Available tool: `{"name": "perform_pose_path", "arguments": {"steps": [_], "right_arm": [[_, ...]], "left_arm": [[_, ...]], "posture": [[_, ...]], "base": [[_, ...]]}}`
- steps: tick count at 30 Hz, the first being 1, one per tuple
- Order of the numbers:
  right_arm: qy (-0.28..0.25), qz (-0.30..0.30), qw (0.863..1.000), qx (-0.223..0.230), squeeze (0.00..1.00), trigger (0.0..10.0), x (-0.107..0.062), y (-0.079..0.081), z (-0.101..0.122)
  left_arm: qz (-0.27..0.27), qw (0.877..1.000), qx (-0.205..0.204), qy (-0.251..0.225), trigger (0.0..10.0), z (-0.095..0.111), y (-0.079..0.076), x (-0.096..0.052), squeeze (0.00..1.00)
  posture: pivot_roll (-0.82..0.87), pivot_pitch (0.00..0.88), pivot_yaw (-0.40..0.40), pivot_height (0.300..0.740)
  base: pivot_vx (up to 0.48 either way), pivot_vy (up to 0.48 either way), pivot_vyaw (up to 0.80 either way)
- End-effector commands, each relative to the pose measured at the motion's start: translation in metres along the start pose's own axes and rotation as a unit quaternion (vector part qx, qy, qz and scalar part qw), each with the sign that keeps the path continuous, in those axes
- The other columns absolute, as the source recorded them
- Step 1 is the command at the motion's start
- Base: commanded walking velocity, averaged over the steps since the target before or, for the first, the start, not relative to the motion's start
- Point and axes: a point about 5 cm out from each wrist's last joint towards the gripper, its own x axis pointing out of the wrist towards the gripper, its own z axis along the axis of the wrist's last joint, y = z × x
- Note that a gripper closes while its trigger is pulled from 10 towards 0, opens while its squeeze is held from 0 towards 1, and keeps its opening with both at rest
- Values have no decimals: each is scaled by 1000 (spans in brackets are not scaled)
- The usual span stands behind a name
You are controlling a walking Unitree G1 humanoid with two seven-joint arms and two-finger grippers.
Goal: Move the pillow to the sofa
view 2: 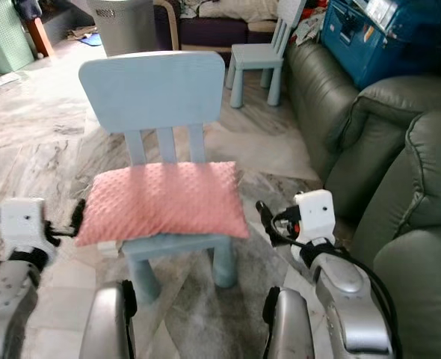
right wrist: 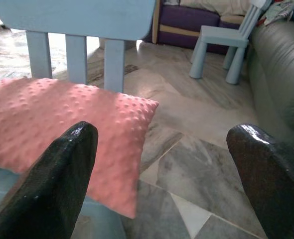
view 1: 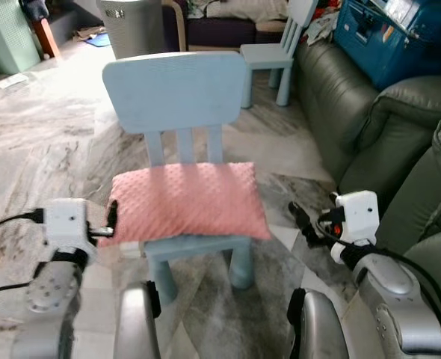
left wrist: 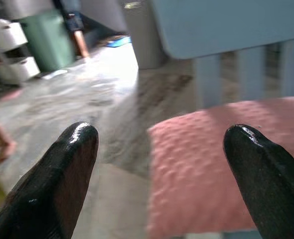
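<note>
Two grippers flank a pale blue child's chair [view 1: 177,105], on whose seat the pink dimpled pillow [view 1: 184,200] lies flat, its long edge against the three back slats and its corners overhanging the seat at both sides. The left gripper [view 1: 111,218] sits at the chair's left side, level with the seat, fingers spread apart, with the pillow's left end lying between them in the left wrist view [left wrist: 221,179]. The right gripper [view 1: 301,218] hangs to the right of the chair, apart from the pillow's right edge, its fingers [right wrist: 62,184] likewise spread wide and holding nothing. Right of the chair stands the grey-green leather sofa [view 1: 400,127], well apart from the pillow. Behind the chair stand a second pale blue chair [view 1: 276,52] and a grey ribbed bin [view 1: 134,26], all on a marble-patterned floor [view 1: 48,142].
</note>
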Motion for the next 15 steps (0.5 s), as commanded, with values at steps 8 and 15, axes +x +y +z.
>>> {"name": "perform_pose_path", "arguments": {"steps": [8, 15], "right_arm": [[-13, 47, 997, 62, 0, 10000, 35, -19, 26], [-10, 102, 989, 109, 0, 10000, 63, -15, 44]], "left_arm": [[67, 995, -57, 43, 10000, -2, 46, 32, 0], [74, 985, -144, 60, 10000, 6, 60, 65, 0]], "posture": [[29, 155, -3, 429], [37, 212, -11, 429]], "base": [[0, 0, 0], [0, 0, 0]]}}
